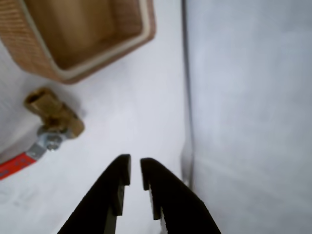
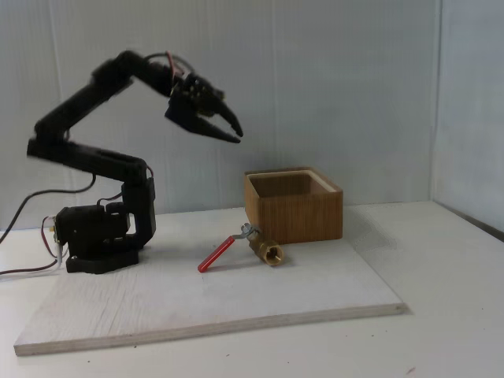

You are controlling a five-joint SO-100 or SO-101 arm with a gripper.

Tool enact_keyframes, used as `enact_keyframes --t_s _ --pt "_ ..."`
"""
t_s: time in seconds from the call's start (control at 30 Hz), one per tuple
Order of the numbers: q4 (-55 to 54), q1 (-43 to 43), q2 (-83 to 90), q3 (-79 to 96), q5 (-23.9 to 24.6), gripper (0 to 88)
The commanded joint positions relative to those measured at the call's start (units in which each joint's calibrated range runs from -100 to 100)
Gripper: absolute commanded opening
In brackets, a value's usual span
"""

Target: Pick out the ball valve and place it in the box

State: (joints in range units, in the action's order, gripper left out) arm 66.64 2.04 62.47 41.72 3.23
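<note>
Jaws nearly together with a thin gap between the black tips, gripping nothing — the gripper (image 2: 230, 131) hangs raised in the air, above and to the left of the box (image 2: 293, 213) in the fixed view. Ball valve (image 2: 264, 250) lies on the pale wooden board (image 2: 236, 303), just in front of the box's left front corner, its red lever handle (image 2: 216, 257) pointing left toward the arm's base (image 2: 98, 236). Wrist view: gripper (image 1: 135, 173) at bottom centre, valve (image 1: 54, 119) to the left near the box (image 1: 78, 53) — open board between them.
</note>
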Motion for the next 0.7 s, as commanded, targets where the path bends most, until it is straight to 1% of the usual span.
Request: enact_keyframes --t_s 0.0,0.17,0.43,0.57,0.67 --pt "2.4 3.9 -11.3 -13.7 1.3 0.6" --pt "9.9 7.9 -24.9 -27.0 3.4 0.6" --pt "21.3 13.2 -43.4 -41.9 7.3 0.7" --pt "27.9 13.9 -50.4 -47.9 7.8 0.9" --pt "30.1 13.6 -54.4 -50.1 7.8 0.9"
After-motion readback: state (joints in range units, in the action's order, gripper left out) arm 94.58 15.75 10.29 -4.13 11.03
